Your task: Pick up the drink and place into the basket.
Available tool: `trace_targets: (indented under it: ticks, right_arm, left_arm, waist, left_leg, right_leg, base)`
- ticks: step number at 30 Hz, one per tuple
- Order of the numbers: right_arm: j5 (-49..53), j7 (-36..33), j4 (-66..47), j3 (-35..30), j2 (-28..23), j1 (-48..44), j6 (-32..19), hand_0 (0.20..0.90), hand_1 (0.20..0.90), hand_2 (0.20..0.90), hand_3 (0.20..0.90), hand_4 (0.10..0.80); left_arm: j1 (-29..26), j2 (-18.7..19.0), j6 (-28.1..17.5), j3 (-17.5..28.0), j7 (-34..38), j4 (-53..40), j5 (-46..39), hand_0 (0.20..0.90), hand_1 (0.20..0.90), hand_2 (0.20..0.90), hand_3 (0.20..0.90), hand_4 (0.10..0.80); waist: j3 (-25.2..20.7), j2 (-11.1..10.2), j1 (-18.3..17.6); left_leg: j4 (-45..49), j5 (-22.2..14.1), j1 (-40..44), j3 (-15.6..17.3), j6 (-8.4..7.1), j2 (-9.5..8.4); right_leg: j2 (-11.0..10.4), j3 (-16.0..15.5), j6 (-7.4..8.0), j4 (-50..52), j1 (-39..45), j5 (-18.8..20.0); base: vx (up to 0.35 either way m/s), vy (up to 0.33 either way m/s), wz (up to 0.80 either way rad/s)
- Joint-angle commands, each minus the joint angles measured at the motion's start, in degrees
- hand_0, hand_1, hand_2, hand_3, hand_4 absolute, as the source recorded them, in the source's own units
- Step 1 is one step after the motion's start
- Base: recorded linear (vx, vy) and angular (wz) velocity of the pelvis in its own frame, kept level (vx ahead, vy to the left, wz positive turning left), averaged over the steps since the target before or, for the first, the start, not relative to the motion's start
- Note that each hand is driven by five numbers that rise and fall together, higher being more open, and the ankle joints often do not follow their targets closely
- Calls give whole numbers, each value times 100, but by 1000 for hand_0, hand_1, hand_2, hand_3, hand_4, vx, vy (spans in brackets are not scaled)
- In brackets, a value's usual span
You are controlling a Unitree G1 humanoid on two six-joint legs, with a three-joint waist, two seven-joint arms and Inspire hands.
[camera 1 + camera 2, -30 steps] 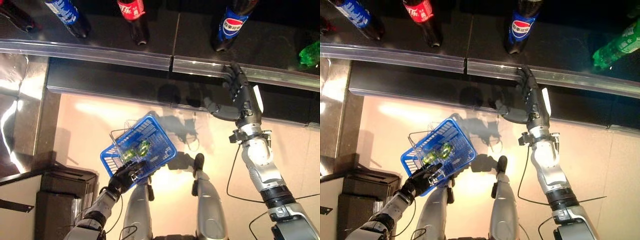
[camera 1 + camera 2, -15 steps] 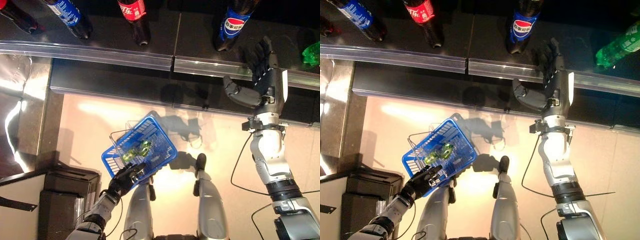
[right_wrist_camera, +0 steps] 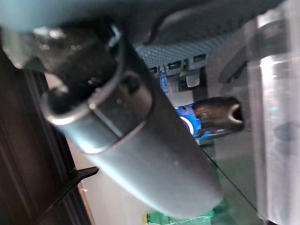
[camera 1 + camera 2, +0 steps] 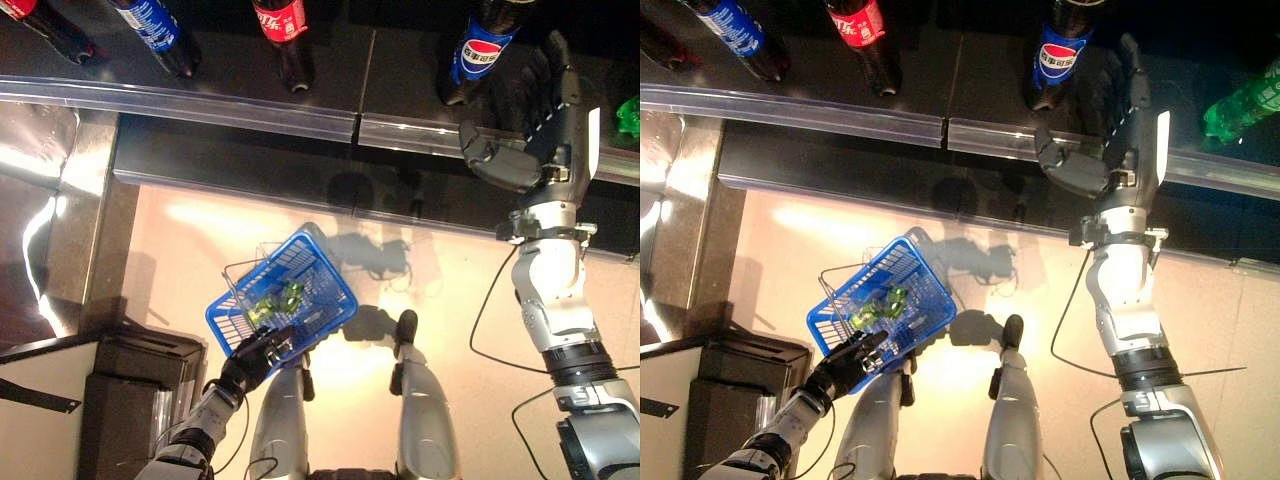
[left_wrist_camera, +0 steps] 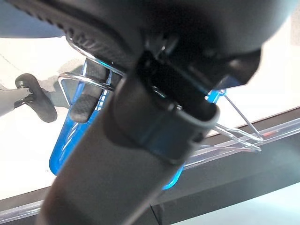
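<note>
Drink: blue-labelled cola bottle [image 4: 482, 52] on the shelf [image 4: 250, 100], beyond its clear front rail.
Right robot hand [image 4: 540, 120]: spread wide just beside the bottle, holding nothing.
Left robot hand [image 4: 252, 358]: clamped on the blue basket [image 4: 282, 300], low, well apart from the shelf.
Handling: probably full, heavy, rigid, smooth-walled; likely to slip.
Hold: mid-body, around the label.

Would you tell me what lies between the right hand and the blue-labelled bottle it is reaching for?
Nothing: in the right eye view the right hand, open, stands beside the blue-labelled bottle, with only bare dark shelf between.
</note>
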Motion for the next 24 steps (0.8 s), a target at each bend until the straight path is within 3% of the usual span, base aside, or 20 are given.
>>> trace_targets:
  ticks: [1, 24]
  right_arm:
    - [172, -148, -243, -221, -495, -765, -331, 900, 900, 900, 900, 800]
    - [1392, 208, 1884, 410, -928, -2395, 300, 900, 900, 900, 900, 800]
  left_arm:
    - [511, 421, -66, -190, -370, -305, -35, 300, 300, 300, 200, 100]
    - [333, 704, 207, -459, -346, -319, 4, 300, 300, 300, 200, 100]
  waist:
    - [-312, -104, 96]
    - [-256, -70, 380]
  left_leg:
    - [302, -42, -185, -106, 113, 79]
    - [409, -59, -236, -221, 140, 47]
  right_leg:
    - [-279, 84, 33, 551, 157, -661]
    - [-275, -32, 6, 661, 147, -685]
  base:
    - [0, 0, 0]
    - [4, -6, 2]
